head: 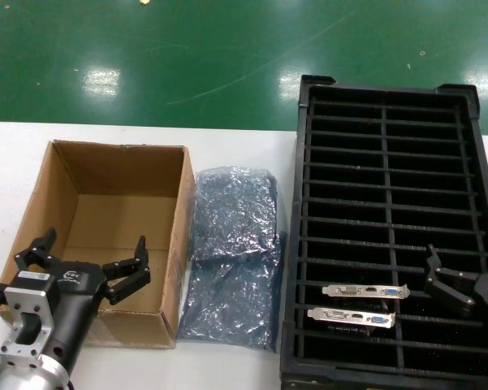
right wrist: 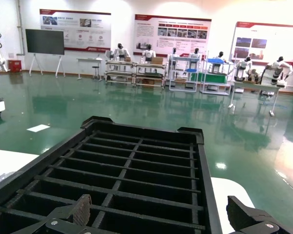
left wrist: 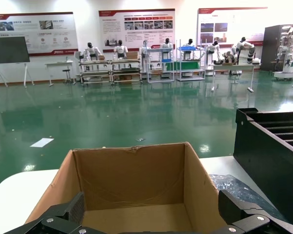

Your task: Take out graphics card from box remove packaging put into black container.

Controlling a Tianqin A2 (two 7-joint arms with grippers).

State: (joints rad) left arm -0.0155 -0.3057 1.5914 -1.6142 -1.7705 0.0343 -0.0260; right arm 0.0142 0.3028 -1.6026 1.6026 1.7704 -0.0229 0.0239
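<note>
The left gripper hangs over the near end of the box, fingers spread and holding nothing; the right gripper, likewise spread and unloaded, sits over the near right rows of the black container. Two graphics cards stand in adjacent near slots, the rows beyond unoccupied. The packaging fills the gap between box and container; no writing is legible.

Bkgd: glossy green floor w/ ceiling-light glare. White table in foreground. Far white wall w/ red-trimmed posters; dark screen on stand. Row of metal racks/benches w/ humanoid figures along wall. Bright, even lighting.
</note>
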